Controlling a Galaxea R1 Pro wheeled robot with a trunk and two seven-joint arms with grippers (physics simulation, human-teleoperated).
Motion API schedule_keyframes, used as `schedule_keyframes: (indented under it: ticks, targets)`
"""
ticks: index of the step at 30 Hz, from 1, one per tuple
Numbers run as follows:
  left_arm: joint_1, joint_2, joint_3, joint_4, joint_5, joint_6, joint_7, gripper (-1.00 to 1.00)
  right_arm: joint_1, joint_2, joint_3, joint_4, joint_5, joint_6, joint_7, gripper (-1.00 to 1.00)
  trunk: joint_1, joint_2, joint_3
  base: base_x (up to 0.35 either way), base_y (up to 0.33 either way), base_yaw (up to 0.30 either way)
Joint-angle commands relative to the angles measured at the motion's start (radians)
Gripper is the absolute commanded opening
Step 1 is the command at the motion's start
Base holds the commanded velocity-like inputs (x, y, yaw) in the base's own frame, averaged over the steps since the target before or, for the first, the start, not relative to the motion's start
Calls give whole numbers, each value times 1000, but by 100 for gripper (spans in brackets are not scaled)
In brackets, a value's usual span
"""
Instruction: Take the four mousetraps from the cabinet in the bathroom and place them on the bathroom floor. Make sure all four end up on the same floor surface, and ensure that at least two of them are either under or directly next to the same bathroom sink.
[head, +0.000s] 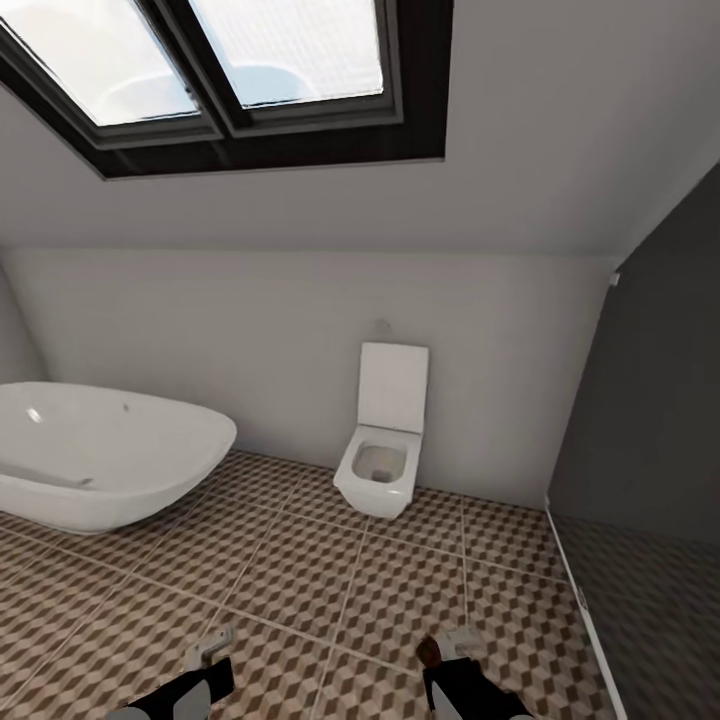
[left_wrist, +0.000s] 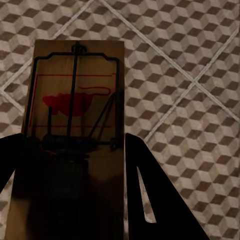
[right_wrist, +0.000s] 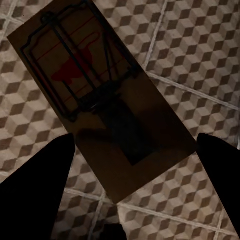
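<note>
Two mousetraps ride clamped, one per end effector (left_wrist: 75, 190) (right_wrist: 132, 150), the left board's (left_wrist: 75, 100) (right_wrist: 95, 90) length running straight out beyond the fingertips, the right one's slanting to the left, bathroom floor (head: 330, 600) directly beneath.

Glossy white bathtub (head: 100, 455), matt patterned tiled bathroom floor (head: 350, 590), wooden mousetrap (left_wrist: 75, 120)

Honestly there was nothing to read anywhere in that bathroom. No words, no brand names, no numbers. The closest thing to a sign was the red printed mark on each mousetrap: a red blob shaped like a mouse with a thin tail line, inside a thin red rectangle outline, on the mousetrap at the left gripper (left_wrist: 75, 107) and the same sort of red mark on the mousetrap at the right gripper (right_wrist: 95, 95). No lettering went with either one.
</note>
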Motion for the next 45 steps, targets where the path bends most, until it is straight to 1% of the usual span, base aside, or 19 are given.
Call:
schedule_keyframes:
  ticks: [1, 8, 21, 26, 34, 45]
  targets:
    - [0, 2, -8, -2, 6, -1, 4, -100, 0, 0, 3, -2, 7, 7, 3, -100, 1, -1, -1, 324, 119, 0]
    - [0, 16, -8, -3, 5, -1, 4, -100, 0, 0, 3, -2, 7, -3, 3, -100, 1, -1, -1, 324, 139, 0]
    - [0, 17, -8, -3, 6, -1, 4, -100, 0, 0, 3, -2, 7, -4, 3, -100, 1, -1, -1, 314, 190, -2]
    - [0, 17, -8, -3, 6, -4, 4, -100, 0, 0, 3, -2, 7, -4, 3, -100, 1, -1, 0, 269, 203, -127]
    - [0, 17, -8, -3, 4, -11, 4, -100, 0, 0, 2, -2, 5, -4, 3, -100, 1, -1, 3, 39, 30, -227]
    - [0, 16, -13, -9, -11, -11, 4, -100, 0, 0, 1, -3, 5, -4, 3, -100, 1, -1, 8, 1, 1, -227]
